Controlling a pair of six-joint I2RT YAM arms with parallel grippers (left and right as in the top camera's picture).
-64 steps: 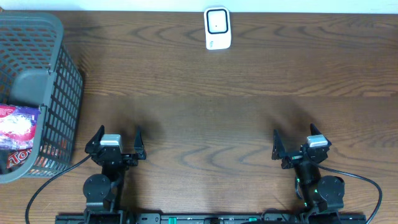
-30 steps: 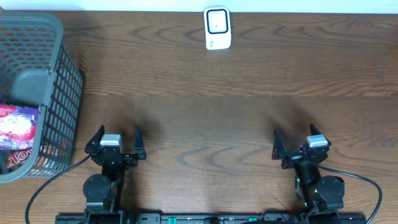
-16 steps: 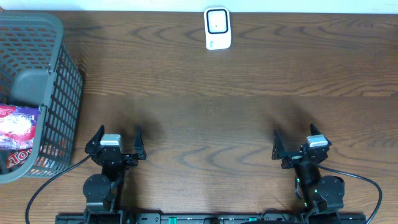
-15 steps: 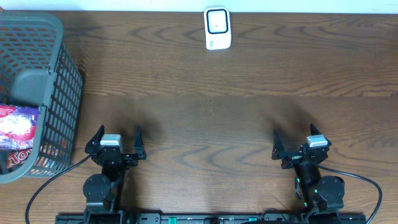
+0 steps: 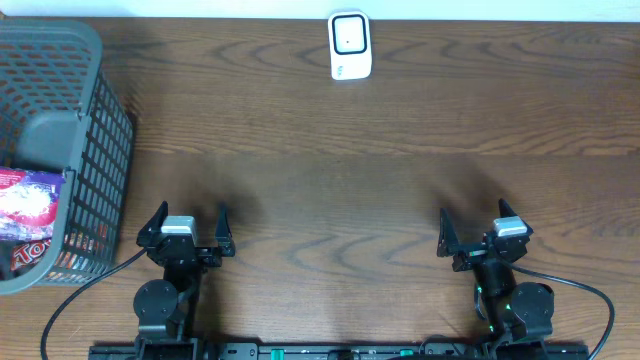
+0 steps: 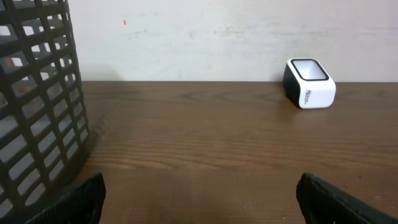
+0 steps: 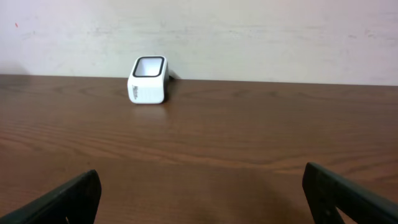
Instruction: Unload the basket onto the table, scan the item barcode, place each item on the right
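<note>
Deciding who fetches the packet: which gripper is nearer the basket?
Left. The left gripper sits open beside the basket; the right gripper is far across the table.

A dark brown table (image 5: 300, 150) with wavy wood grain spreads beneath and ahead of the left claw (image 5: 189, 219) and the right claw (image 5: 477, 223). Well ahead of both, at the table's far edge, rises a plain off-white wall (image 7: 261, 37), faintly scuffed. A tiny red speck (image 6: 124, 22) sits on it, up and to the left of the left claw. The light is soft and even, and dim shadows (image 5: 232, 203) lie on the wood just ahead of each claw.
</note>
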